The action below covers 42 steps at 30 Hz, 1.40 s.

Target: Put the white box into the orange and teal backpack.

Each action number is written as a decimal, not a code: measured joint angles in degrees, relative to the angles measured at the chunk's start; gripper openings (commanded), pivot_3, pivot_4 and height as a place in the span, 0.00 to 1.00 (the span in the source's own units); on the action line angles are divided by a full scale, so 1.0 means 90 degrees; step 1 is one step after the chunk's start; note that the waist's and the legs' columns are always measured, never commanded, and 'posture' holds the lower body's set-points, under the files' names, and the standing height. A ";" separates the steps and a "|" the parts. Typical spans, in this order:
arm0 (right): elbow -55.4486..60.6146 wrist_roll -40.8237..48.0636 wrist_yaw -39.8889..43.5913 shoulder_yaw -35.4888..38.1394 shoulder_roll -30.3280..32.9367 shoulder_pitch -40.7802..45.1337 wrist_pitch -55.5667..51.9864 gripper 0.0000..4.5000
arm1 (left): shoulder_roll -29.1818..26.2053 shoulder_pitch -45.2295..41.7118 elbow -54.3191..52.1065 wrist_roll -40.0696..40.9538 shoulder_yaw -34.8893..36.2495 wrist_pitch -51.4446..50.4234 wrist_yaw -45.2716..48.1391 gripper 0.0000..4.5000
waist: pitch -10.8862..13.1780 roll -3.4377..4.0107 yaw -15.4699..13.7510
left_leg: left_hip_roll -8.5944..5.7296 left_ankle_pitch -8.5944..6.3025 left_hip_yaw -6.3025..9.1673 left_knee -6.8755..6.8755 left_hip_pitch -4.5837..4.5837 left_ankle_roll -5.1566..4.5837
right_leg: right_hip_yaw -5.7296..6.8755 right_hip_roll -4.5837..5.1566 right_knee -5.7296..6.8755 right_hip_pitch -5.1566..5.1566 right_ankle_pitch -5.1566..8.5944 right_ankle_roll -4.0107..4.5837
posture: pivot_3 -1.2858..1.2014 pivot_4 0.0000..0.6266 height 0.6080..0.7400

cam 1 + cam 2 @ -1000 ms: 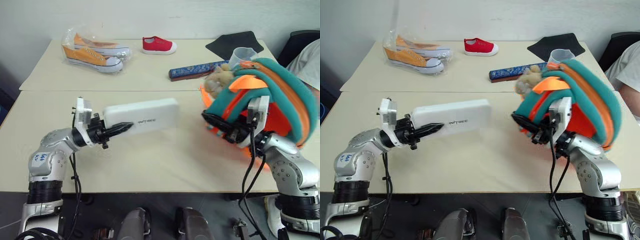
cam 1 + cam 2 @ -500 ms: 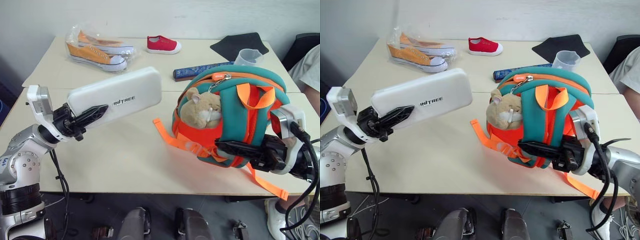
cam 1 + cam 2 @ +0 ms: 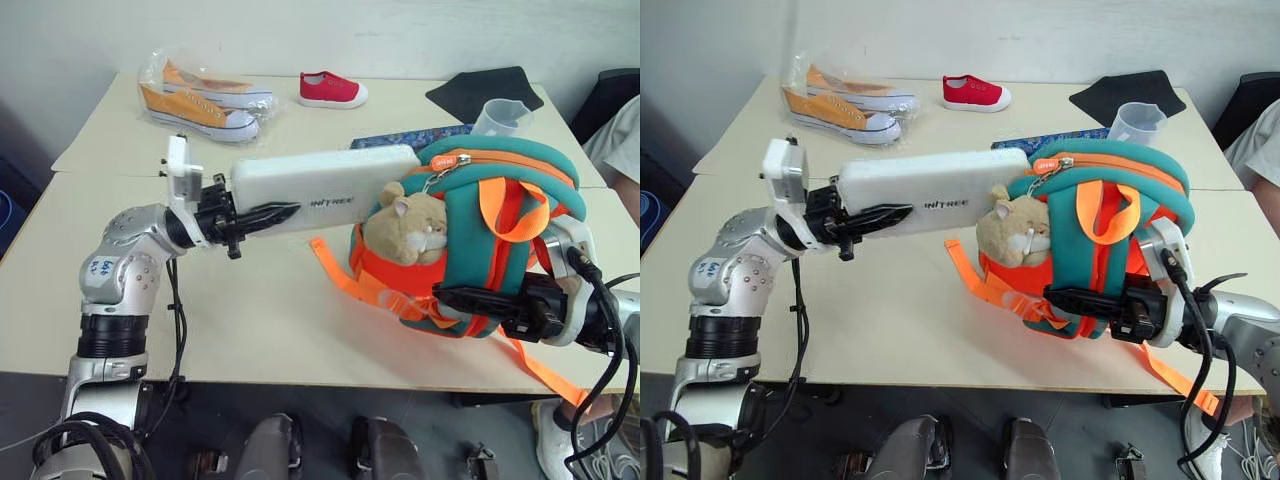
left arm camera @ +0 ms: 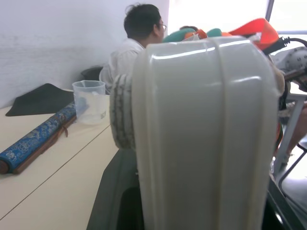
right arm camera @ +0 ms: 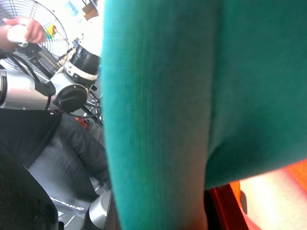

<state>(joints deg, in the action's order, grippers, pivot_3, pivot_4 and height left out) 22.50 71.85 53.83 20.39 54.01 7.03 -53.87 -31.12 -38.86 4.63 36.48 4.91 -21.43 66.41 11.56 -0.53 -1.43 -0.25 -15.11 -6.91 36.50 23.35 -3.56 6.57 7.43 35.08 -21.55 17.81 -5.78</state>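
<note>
The left gripper [image 3: 262,216] is clamped on one end of the white box [image 3: 325,189], which juts out level above the table [image 3: 250,320] with its far end at the zipper opening of the orange and teal backpack [image 3: 500,215], just above the plush toy [image 3: 405,225]. The box looks stiff, smooth and fairly light, so an end grip serves, though it may slip or droop. The right gripper [image 3: 470,300] is pinched tight on the backpack's lower front, holding it upright; the soft fabric will likely sag and needs steadying. The left forearm reaches across towards the bag.
</note>
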 measured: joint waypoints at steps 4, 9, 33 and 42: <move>0.0037 -0.0091 -0.0010 0.0000 -0.0035 -0.0052 0.0004 0.01 | -0.0077 -0.0366 0.0046 -0.0509 -0.0492 0.0184 0.0184 0.28 | 0.0002 -0.0004 -0.0034 | -0.0001 -0.0004 0.0007 0.0007 0.0010 -0.0003 | 0.0008 0.0005 -0.0007 0.0002 0.0000 0.0000 | 0.52 0.24 1.00; 0.0124 -0.0114 -0.0090 0.0001 -0.0123 -0.0057 0.0008 0.01 | 0.0355 -0.1578 0.0345 -0.1447 -0.1382 0.0255 0.0093 0.28 | 0.0001 -0.0002 -0.0100 | -0.0001 -0.0029 0.0013 0.0057 0.0029 -0.0006 | 0.0009 0.0008 -0.0001 0.0004 -0.0006 -0.0012 | 0.52 0.24 1.00; 0.0597 -0.0237 -0.0605 0.0064 -0.0460 -0.0574 0.0189 0.00 | 0.0316 -0.1644 0.1851 -0.1021 -0.0279 0.0405 0.1132 0.99 | 0.0002 -0.0001 0.0000 | 0.0001 0.0005 0.0032 0.0092 0.0083 -0.0029 | 0.0033 0.0014 0.0041 -0.0046 -0.0011 -0.0019 | 0.52 0.24 1.00; 0.0296 -0.0591 -0.0217 -0.0014 -0.0459 -0.0421 0.0438 0.00 | 0.1121 -0.0835 0.0214 -0.0936 -0.0734 0.0713 0.1082 0.99 | 0.0002 -0.0001 -0.0019 | -0.0011 -0.0019 0.0052 0.0127 0.0088 -0.0057 | 0.0040 0.0027 -0.0006 0.0003 -0.0029 -0.0047 | 0.52 0.24 1.00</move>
<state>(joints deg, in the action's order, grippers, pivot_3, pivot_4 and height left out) 25.16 66.54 51.87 20.26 49.88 3.23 -49.93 -21.03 -46.38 6.56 28.06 -1.70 -15.02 76.15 11.58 -0.54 -1.60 -0.34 -15.29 -6.45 37.64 24.15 -4.07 6.93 7.67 35.02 -21.52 17.55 -6.21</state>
